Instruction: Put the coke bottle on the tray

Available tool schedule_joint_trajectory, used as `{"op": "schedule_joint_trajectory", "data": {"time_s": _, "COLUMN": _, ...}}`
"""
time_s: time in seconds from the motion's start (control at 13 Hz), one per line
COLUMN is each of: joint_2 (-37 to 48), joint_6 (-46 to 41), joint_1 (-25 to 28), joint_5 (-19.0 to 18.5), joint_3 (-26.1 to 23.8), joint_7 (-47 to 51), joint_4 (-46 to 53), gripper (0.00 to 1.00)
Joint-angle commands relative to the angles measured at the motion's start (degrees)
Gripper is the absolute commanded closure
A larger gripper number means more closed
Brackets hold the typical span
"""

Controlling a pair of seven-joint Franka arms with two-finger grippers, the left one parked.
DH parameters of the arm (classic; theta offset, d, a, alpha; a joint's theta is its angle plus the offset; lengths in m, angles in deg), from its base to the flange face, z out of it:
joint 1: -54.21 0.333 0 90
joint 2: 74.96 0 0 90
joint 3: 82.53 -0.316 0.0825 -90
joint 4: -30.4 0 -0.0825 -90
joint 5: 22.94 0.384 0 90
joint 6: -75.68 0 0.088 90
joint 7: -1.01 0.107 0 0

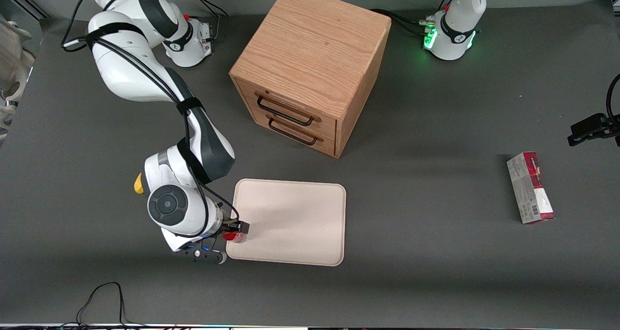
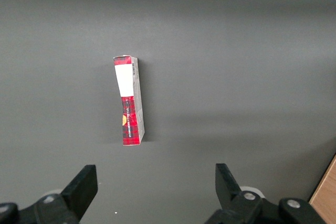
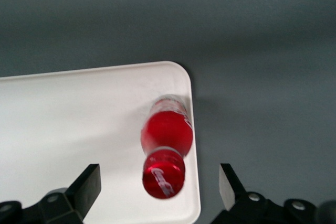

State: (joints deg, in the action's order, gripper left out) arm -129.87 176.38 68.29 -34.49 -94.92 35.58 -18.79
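The coke bottle (image 1: 234,236) is a small red bottle with a red cap. It stands upright on the cream tray (image 1: 295,223), close to the tray's edge toward the working arm's end. The right wrist view looks down on its cap and body (image 3: 167,132), just inside the tray's rim (image 3: 79,119) near a rounded corner. My right gripper (image 1: 236,231) hangs over the bottle. In the right wrist view the gripper (image 3: 159,182) is open, with one finger on each side of the cap and a clear gap to each. It holds nothing.
A wooden two-drawer cabinet (image 1: 310,68) stands farther from the front camera than the tray. A red-and-grey carton (image 1: 530,187) lies toward the parked arm's end of the table and shows in the left wrist view (image 2: 129,100). A black cable (image 1: 101,296) loops near the table's front edge.
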Motion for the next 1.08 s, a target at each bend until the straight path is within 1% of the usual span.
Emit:
{"op": "schedule_joint_trajectory", "data": {"time_s": 0.0, "joint_2": 2.8, "joint_6": -6.6, "joint_1": 0.0, "joint_5": -1.0, "joint_3": -0.4, "joint_7": 0.8, "joint_4": 0.8, "gripper": 0.00}}
{"op": "schedule_joint_trajectory", "data": {"time_s": 0.08, "joint_2": 3.9, "joint_6": -9.3, "joint_1": -0.3, "joint_5": -0.9, "joint_3": -0.4, "joint_7": 0.5, "joint_4": 0.1, "gripper": 0.00}}
{"op": "schedule_joint_trajectory", "data": {"time_s": 0.15, "joint_2": 6.4, "joint_6": -12.3, "joint_1": -1.1, "joint_5": 0.6, "joint_3": -0.4, "joint_7": -1.9, "joint_4": -1.1, "gripper": 0.00}}
{"op": "schedule_joint_trajectory", "data": {"time_s": 0.23, "joint_2": 9.3, "joint_6": -14.2, "joint_1": -1.9, "joint_5": 3.5, "joint_3": -0.1, "joint_7": -5.0, "joint_4": -2.7, "gripper": 0.00}}
{"op": "schedule_joint_trajectory", "data": {"time_s": 0.31, "joint_2": 12.9, "joint_6": -15.2, "joint_1": -3.3, "joint_5": 4.9, "joint_3": -0.1, "joint_7": -6.1, "joint_4": -6.5, "gripper": 0.00}}
{"op": "schedule_joint_trajectory", "data": {"time_s": 0.38, "joint_2": 17.5, "joint_6": -15.1, "joint_1": -4.7, "joint_5": 5.1, "joint_3": -0.2, "joint_7": -7.9, "joint_4": -11.6, "gripper": 0.00}}
{"op": "schedule_joint_trajectory", "data": {"time_s": 0.46, "joint_2": 22.2, "joint_6": -15.1, "joint_1": -6.1, "joint_5": 5.3, "joint_3": -0.2, "joint_7": -11.8, "joint_4": -16.9, "gripper": 0.00}}
{"op": "schedule_joint_trajectory", "data": {"time_s": 0.62, "joint_2": 31.0, "joint_6": -15.0, "joint_1": -9.8, "joint_5": 7.0, "joint_3": 0.0, "joint_7": -17.6, "joint_4": -26.3, "gripper": 0.00}}
{"op": "schedule_joint_trajectory", "data": {"time_s": 0.85, "joint_2": 43.3, "joint_6": -13.8, "joint_1": -14.6, "joint_5": 7.2, "joint_3": 0.5, "joint_7": -26.9, "joint_4": -39.6, "gripper": 0.00}}
{"op": "schedule_joint_trajectory", "data": {"time_s": 0.92, "joint_2": 47.8, "joint_6": -12.2, "joint_1": -15.2, "joint_5": 8.5, "joint_3": 1.7, "joint_7": -29.4, "joint_4": -44.0, "gripper": 0.00}}
{"op": "schedule_joint_trajectory", "data": {"time_s": 1.0, "joint_2": 52.0, "joint_6": -11.7, "joint_1": -15.0, "joint_5": 11.0, "joint_3": 5.0, "joint_7": -32.3, "joint_4": -47.5, "gripper": 0.00}}
